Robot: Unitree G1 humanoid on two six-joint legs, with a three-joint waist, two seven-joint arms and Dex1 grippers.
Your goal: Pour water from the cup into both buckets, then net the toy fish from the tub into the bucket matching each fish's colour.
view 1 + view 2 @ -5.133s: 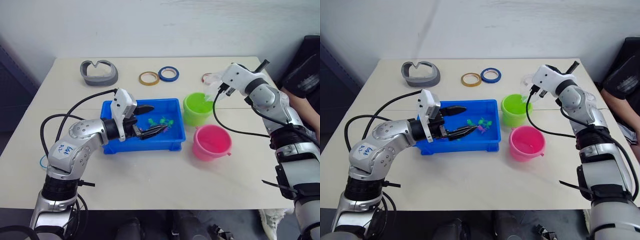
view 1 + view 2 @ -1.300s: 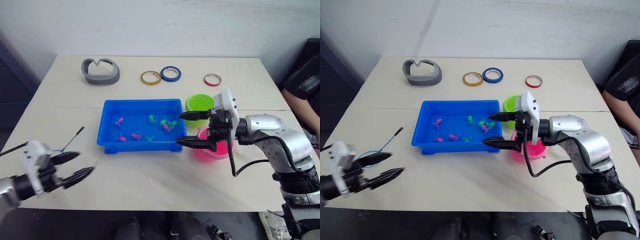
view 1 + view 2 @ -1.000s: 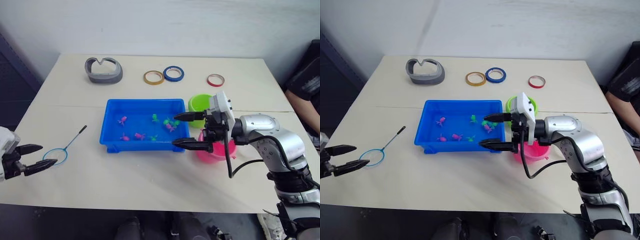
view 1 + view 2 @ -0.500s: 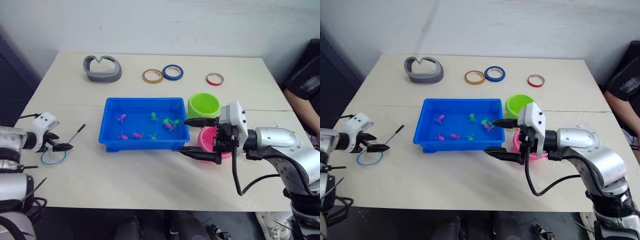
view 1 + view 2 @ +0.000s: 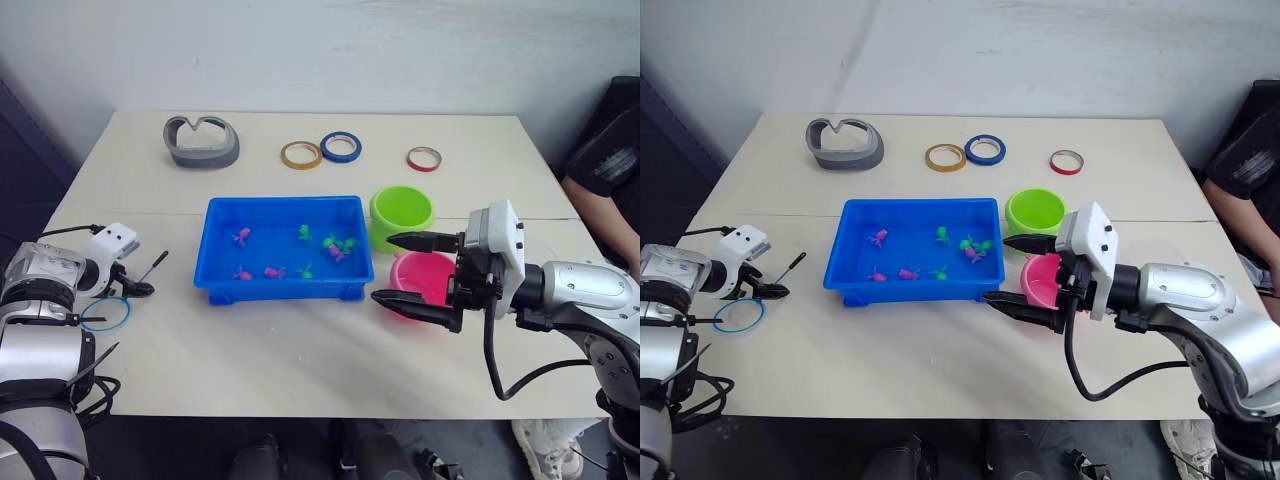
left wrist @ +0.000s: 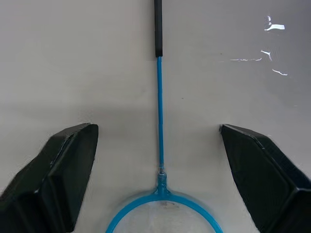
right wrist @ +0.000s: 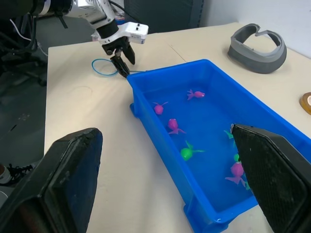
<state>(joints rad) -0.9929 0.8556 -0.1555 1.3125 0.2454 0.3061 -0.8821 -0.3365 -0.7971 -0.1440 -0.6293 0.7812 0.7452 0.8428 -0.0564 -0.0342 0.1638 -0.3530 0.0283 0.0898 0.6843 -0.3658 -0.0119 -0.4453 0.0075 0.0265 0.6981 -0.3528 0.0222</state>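
The net (image 5: 106, 313) lies on the table left of the blue tub (image 5: 285, 287), its dark handle (image 5: 153, 265) angled toward the tub. My left gripper (image 5: 136, 289) hovers low over the net's thin shaft (image 6: 159, 121). It is open, a finger (image 6: 63, 179) on each side and neither touching. Several pink and green toy fish (image 5: 272, 271) float in the tub. The green bucket (image 5: 401, 212) and pink bucket (image 5: 427, 280) stand right of the tub. My right gripper (image 5: 380, 267) is open and empty in front of the pink bucket. The cup is out of view.
A grey curved object (image 5: 200, 143) and yellow (image 5: 300, 154), blue (image 5: 339, 146) and red (image 5: 424, 158) tape rings lie along the table's far side. A person's dark sleeve (image 5: 612, 150) shows at the right edge. The net lies close to the table's left edge.
My left gripper has come in from the table's left edge to straddle the net's shaft, its fingers narrowing. My right gripper has drawn back from the tub's right end toward the pink bucket.
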